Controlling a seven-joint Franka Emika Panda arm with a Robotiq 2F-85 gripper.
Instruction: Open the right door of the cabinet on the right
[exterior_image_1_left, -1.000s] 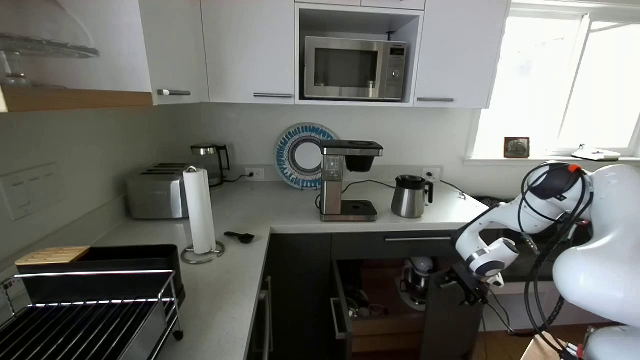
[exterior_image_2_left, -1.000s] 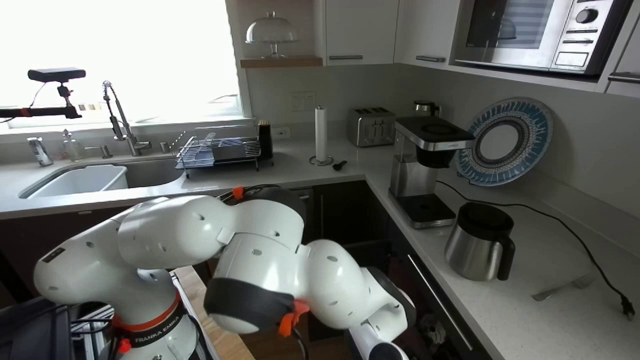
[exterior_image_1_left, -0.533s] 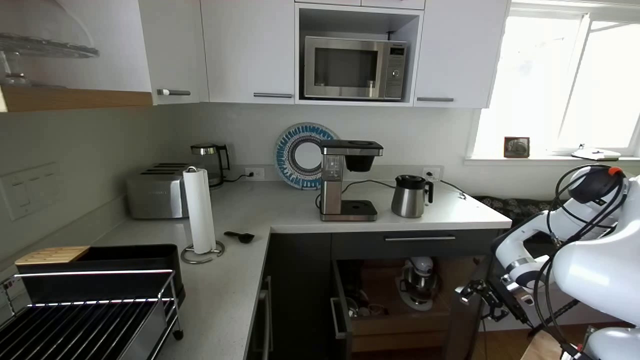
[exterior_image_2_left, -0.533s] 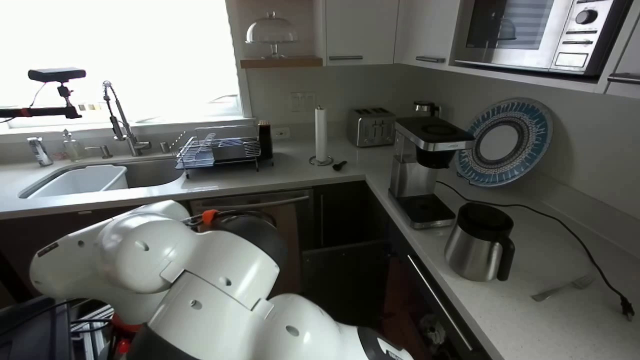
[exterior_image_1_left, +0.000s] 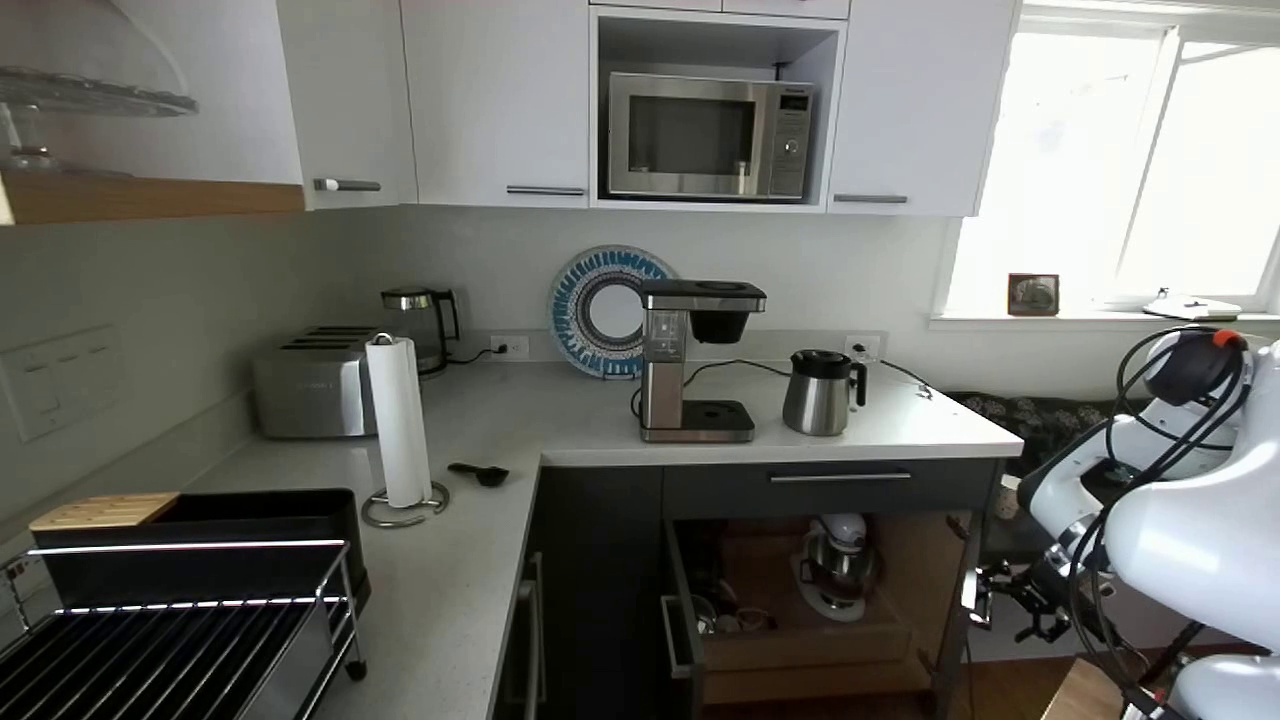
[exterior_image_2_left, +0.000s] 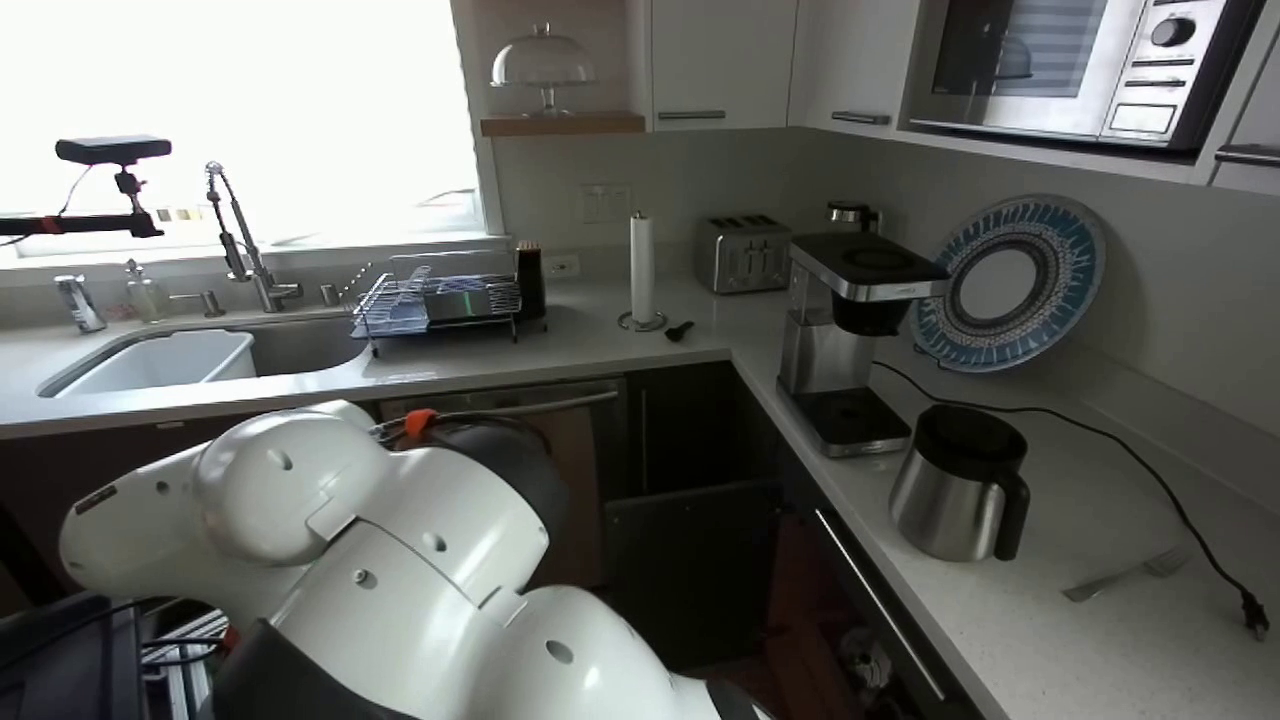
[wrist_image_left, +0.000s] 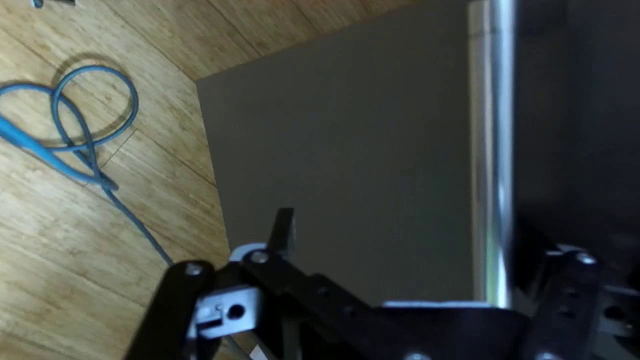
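The dark charcoal cabinet (exterior_image_1_left: 830, 487) stands under the counter, its brown wooden interior exposed. Its right door (exterior_image_1_left: 957, 640) stands open, almost edge-on in an exterior view. In the wrist view a dark panel (wrist_image_left: 340, 150) fills the middle, with a long shiny metal handle (wrist_image_left: 492, 150) at its right. My gripper (exterior_image_1_left: 1010, 605) is beside the door on its outer side. In the wrist view the gripper (wrist_image_left: 407, 245) has its fingers wide apart; the handle runs between them, close to the right finger. I cannot tell whether it touches. The gripper is out of sight in an exterior view.
The left door (exterior_image_2_left: 690, 570) of the cabinet also stands open. Inside are a stand mixer (exterior_image_1_left: 835, 570) and a wooden pull-out (exterior_image_1_left: 810, 655). A blue cable (wrist_image_left: 95, 150) lies on the wooden floor. A steel carafe (exterior_image_1_left: 818, 395) and coffee maker (exterior_image_1_left: 665, 370) stand on the counter.
The right door has swung outward to the right, baring more of the interior. My gripper has moved right alongside it, and the arm has drawn back.
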